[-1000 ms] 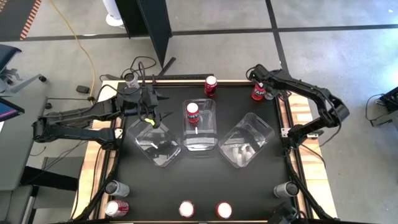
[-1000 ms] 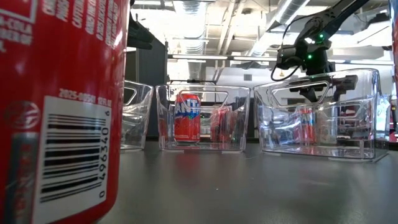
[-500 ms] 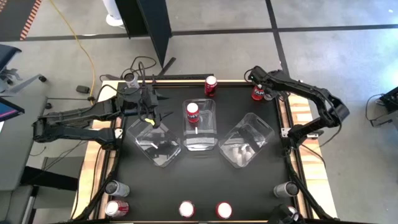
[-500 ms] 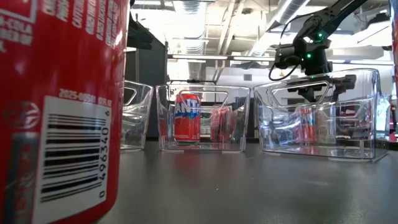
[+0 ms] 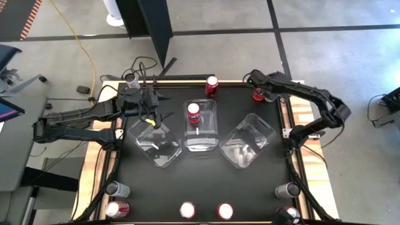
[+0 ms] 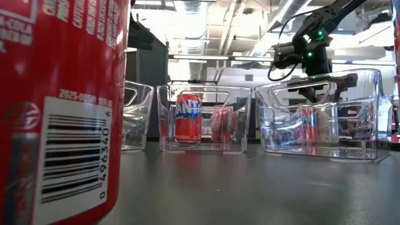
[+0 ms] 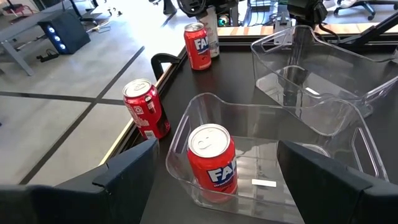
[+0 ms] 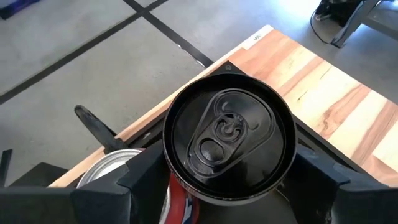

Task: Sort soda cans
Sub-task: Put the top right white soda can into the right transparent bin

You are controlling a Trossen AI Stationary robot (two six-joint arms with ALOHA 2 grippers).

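Observation:
My right gripper [image 5: 258,88] is open at the table's far right corner. It points down over a silver can with a dark top [image 8: 229,135], and its fingers [image 8: 144,180] stand on either side of the can. A silver-topped can [image 8: 115,169] stands right beside that one. My left gripper [image 5: 154,111] hangs open and still over the far edge of the left clear bin [image 5: 156,144]. An upright red can [image 7: 212,163] sits in the middle bin [image 5: 201,132]. Another red can [image 5: 211,85] stands at the far edge. My right gripper comes at the silver can [image 5: 256,95] from above, one finger on each side of its upper wall. I cannot tell whether the fingers touch it. In the left wrist view the can [image 7: 198,45] stands upright on the table.
A third clear bin [image 5: 249,141] lies right of the middle one. Several red and silver cans line the near edge [image 5: 187,210], and one fills the low view's left [image 6: 62,112]. A silver can [image 5: 130,79] stands at the far left corner. Wooden rails edge the table.
My right gripper has moved a little toward the table's left along the far edge, coming over the silver can in the corner. In the low view it has also risen slightly. The cans and bins have stayed where they were.

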